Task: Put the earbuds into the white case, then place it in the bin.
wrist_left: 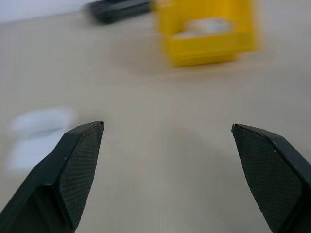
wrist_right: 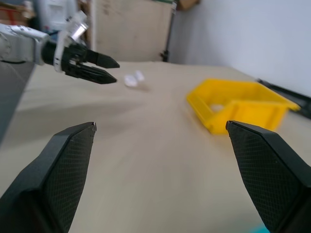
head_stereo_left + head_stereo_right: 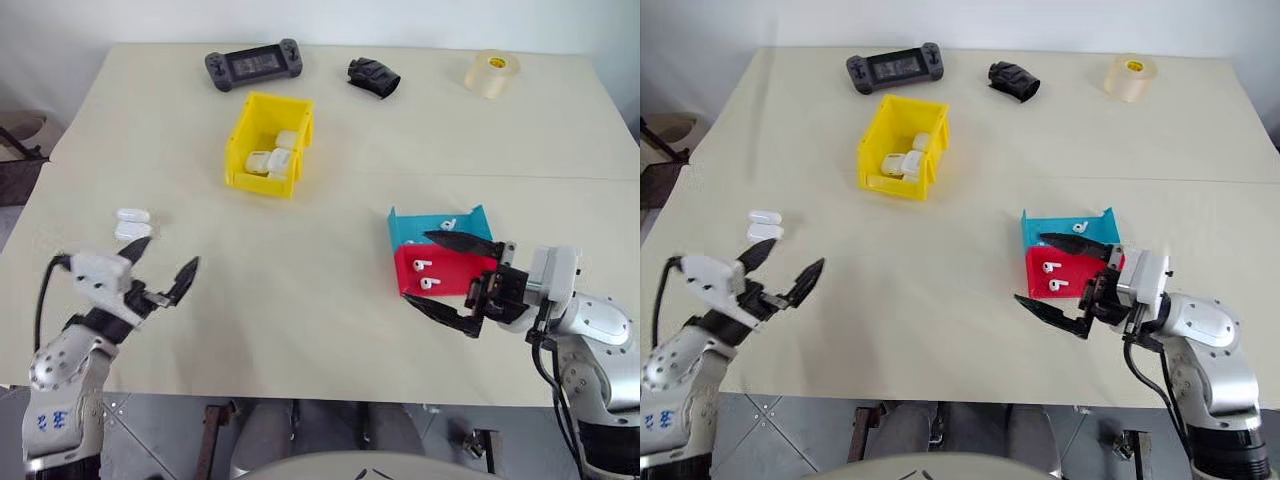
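At the lower left of the head view, the left gripper [image 3: 163, 258] has its two black fingers spread wide and holds nothing. The white case [image 3: 132, 223] lies open on the table [image 3: 300, 260] just above it, near one fingertip. Up in the middle sits the bin [image 3: 240, 135], yellow, with white cases inside. At the lower right, the right gripper [image 3: 438, 272] is spread wide too, right in front of the red tray [image 3: 450, 268] holding two earbuds [image 3: 425, 274]. A blue tray [image 3: 415, 228] sits just behind.
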